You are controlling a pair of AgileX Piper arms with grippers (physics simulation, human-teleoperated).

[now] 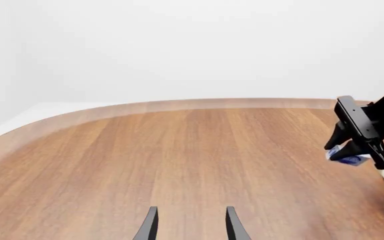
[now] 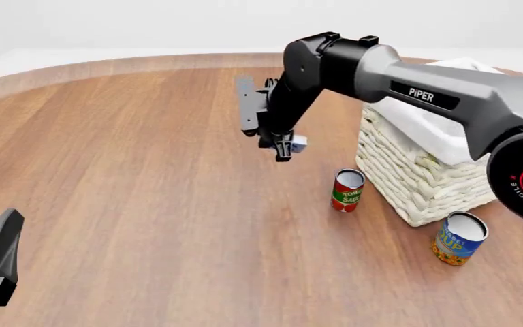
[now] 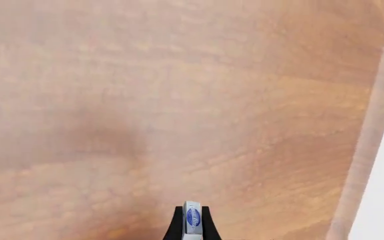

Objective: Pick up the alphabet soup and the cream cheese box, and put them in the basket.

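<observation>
Left gripper (image 1: 190, 225) low with jaws apart; cream cheese box (image 2: 296, 144) clamped in right gripper (image 2: 286, 148) jaws, airborne.

Table (image 2: 152, 170): smooth matt wood grain. Basket (image 2: 407, 177), beside right gripper (image 2: 284, 151): rough woven wicker, white cloth liner. Grippers: matt black plastic. Cream cheese box (image 2: 296, 143) between its fingers: printed card. Cans: glossy paper labels, metal tops.

A red-and-green tomato sauce can (image 2: 347, 190) stands upright on the wooden table (image 2: 152, 170), well inside its curved edge.
</observation>
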